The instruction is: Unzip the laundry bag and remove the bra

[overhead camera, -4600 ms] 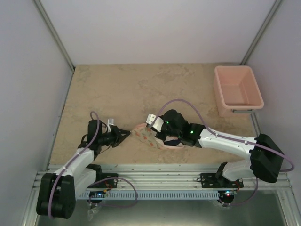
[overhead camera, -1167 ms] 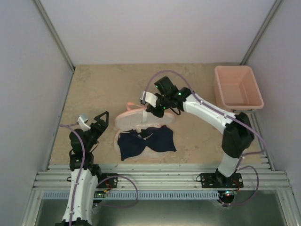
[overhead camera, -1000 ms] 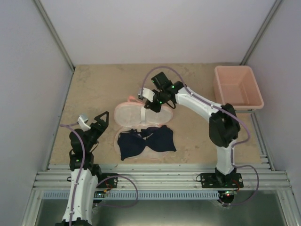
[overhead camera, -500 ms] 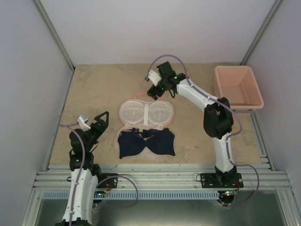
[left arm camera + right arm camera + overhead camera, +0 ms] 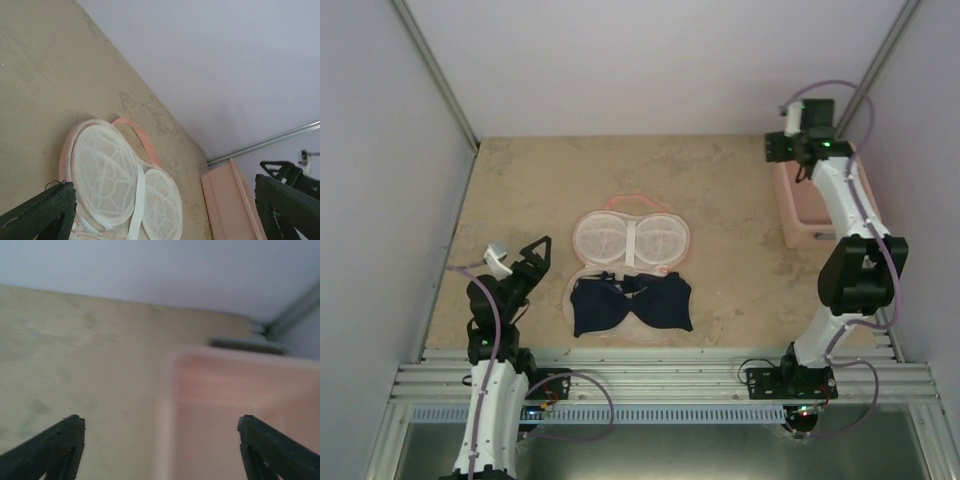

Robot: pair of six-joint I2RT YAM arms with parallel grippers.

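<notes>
The laundry bag lies unzipped and spread flat mid-table, its white mesh inner half facing up. The dark navy bra rests on the bag's near half, cups side by side, uncovered. My left gripper hovers left of the bag, open and empty; in its wrist view the left gripper frames the mesh lid from a distance. My right gripper is raised at the back right, far from the bag. Its right gripper stands open with nothing between the black fingertips.
A rigid pink tub sits at the back right corner, partly under the right arm; its rim shows blurred below the right gripper, and the tub appears in the left wrist view. Grey walls enclose the tan table.
The right gripper let go of the bag's upper half, which now lies flat, and the right arm swung away to the back right over the tub. The left arm rose and its gripper opened.
</notes>
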